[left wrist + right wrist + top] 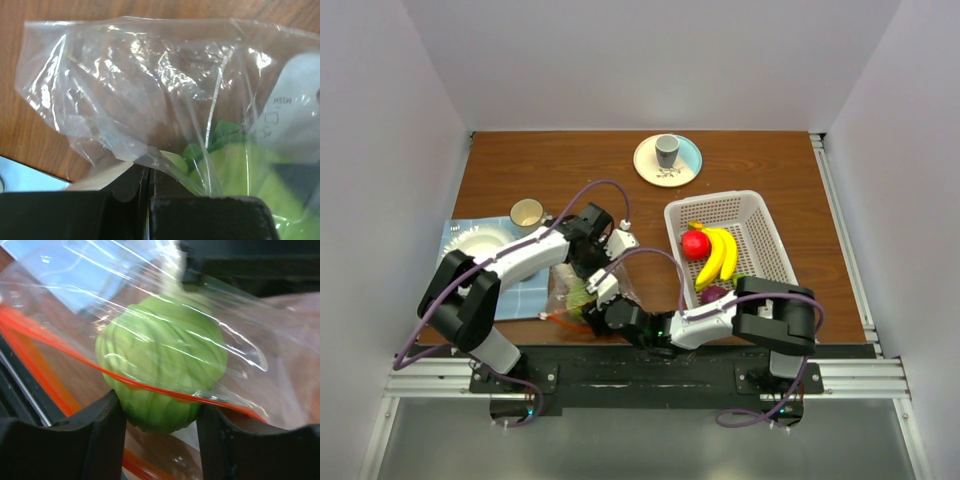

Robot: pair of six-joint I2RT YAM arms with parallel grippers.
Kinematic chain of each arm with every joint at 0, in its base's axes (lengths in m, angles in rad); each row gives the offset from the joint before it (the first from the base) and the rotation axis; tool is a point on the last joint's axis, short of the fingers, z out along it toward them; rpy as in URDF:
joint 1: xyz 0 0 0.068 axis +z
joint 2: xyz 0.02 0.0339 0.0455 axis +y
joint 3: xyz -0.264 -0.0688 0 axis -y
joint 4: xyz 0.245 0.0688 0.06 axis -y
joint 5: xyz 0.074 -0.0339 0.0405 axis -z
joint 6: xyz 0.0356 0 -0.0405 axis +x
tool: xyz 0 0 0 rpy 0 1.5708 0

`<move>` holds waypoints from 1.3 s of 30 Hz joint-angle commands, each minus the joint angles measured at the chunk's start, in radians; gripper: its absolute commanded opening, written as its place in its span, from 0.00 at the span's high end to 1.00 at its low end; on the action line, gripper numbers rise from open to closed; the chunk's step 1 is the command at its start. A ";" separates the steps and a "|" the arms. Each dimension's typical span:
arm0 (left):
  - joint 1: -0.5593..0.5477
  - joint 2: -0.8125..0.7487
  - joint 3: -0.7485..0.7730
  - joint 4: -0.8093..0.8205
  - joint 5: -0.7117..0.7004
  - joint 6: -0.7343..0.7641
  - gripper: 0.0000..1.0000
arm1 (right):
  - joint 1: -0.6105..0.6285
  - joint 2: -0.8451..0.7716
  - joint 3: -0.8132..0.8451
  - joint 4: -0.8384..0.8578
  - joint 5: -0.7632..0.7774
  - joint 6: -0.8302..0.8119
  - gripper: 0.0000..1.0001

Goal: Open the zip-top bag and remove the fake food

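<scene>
**Bag pinned at the front of the desk, green piece inside**

Both arms crowd over the zip-top bag (pixel 568 298), which lies on the desk (pixel 760 160) near its front edge, left of the white basket (pixel 720 198). The left tool (pixel 148 172) is clenched on a fold of the clear film. The right tool (pixel 160 410) stands spread, a finger either side of a ribbed green piece (pixel 160 355) inside the bag, with the orange zip strip (pixel 150 388) running across it. Over in the basket: banana bunch (pixel 720 255), red fruit (pixel 695 245), purple piece (pixel 713 294).
</scene>
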 commanded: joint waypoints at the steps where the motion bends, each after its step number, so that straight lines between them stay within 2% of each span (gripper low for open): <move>1: -0.017 0.015 0.010 -0.080 0.017 -0.023 1.00 | -0.029 -0.162 -0.090 0.006 -0.005 0.001 0.58; 4: -0.008 0.046 0.037 -0.068 0.005 -0.016 1.00 | -0.021 -0.266 -0.142 -0.054 -0.038 0.006 0.59; 8: 0.013 0.089 0.077 -0.057 -0.015 -0.004 1.00 | 0.003 -0.397 -0.197 -0.169 -0.073 0.007 0.55; 13: 0.046 0.121 0.118 -0.059 -0.026 0.005 1.00 | 0.014 -0.598 -0.262 -0.376 -0.102 0.035 0.53; 14: 0.047 0.122 0.123 -0.059 -0.027 0.010 1.00 | 0.014 -0.665 -0.266 -0.466 -0.095 0.042 0.53; 16: 0.052 0.125 0.131 -0.062 -0.038 0.011 1.00 | 0.016 -0.737 -0.280 -0.552 -0.043 0.078 0.53; 17: 0.053 0.125 0.131 -0.060 -0.042 0.013 1.00 | 0.016 -0.806 -0.282 -0.647 -0.015 0.088 0.53; 20: 0.055 0.121 0.128 -0.057 -0.047 0.014 1.00 | 0.016 -0.976 -0.277 -0.828 0.133 0.156 0.53; 21: 0.056 0.119 0.128 -0.057 -0.047 0.013 1.00 | 0.016 -1.015 -0.271 -0.865 0.231 0.177 0.53; 24: 0.056 0.115 0.132 -0.063 -0.047 0.010 1.00 | 0.017 -1.119 -0.245 -0.970 0.390 0.208 0.52; 25: 0.058 0.113 0.137 -0.068 -0.047 0.007 1.00 | 0.016 -1.126 -0.225 -0.990 0.510 0.216 0.52; 27: 0.058 0.107 0.166 -0.095 -0.047 0.000 1.00 | 0.013 -1.095 -0.202 -1.065 0.655 0.278 0.51; 28: 0.057 0.103 0.180 -0.108 -0.047 -0.004 1.00 | 0.011 -1.069 -0.165 -1.109 0.778 0.320 0.53; 30: 0.055 0.086 0.226 -0.147 -0.044 -0.013 1.00 | -0.012 -0.999 -0.124 -1.278 0.859 0.478 0.55; 31: 0.053 0.080 0.243 -0.160 -0.043 -0.016 1.00 | -0.028 -0.915 -0.072 -1.351 0.888 0.554 0.53; 32: 0.052 0.066 0.281 -0.190 -0.044 -0.021 1.00 | -0.048 -0.858 -0.043 -1.539 0.905 0.755 0.50; 35: 0.047 0.041 0.339 -0.233 -0.046 -0.024 1.00 | -0.116 -0.640 0.063 -1.832 0.893 1.060 0.27; 37: 0.047 0.029 0.350 -0.241 -0.044 -0.027 1.00 | -0.116 -0.486 0.138 -1.950 0.890 1.188 0.02; 38: 0.047 0.018 0.346 -0.243 -0.041 -0.027 1.00 | -0.115 -0.447 0.166 -2.035 0.889 1.261 0.01; 39: 0.047 0.014 0.336 -0.240 -0.042 -0.026 1.00 | -0.078 -0.407 0.192 -2.045 0.899 1.254 0.01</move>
